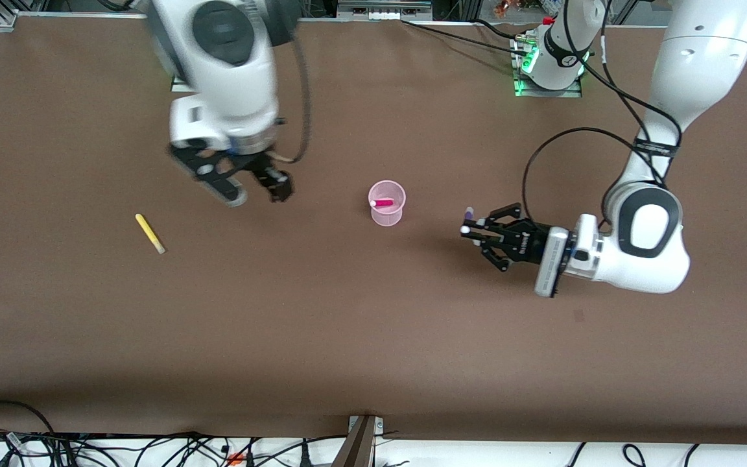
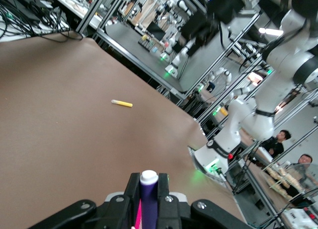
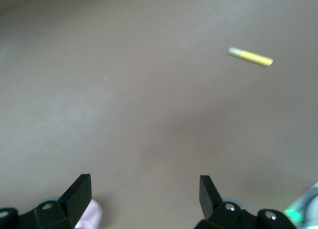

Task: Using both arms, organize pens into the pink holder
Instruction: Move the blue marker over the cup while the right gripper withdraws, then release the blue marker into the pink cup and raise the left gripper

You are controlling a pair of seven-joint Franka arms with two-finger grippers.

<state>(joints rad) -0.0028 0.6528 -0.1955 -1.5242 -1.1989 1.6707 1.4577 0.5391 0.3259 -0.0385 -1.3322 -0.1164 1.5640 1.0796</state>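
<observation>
Left gripper (image 1: 471, 228) pinching purple pen (image 2: 148, 198) beside pink cup (image 1: 387, 203), right gripper (image 1: 253, 188) spread empty over table (image 1: 347, 337).

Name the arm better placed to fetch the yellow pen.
Right. The right gripper hangs open and empty toward the yellow pen; the left gripper is shut on the purple pen beside the pink holder.

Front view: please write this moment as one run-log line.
left gripper: shut on purple pen | right gripper: open | magenta pen in pink holder | yellow pen on table
</observation>
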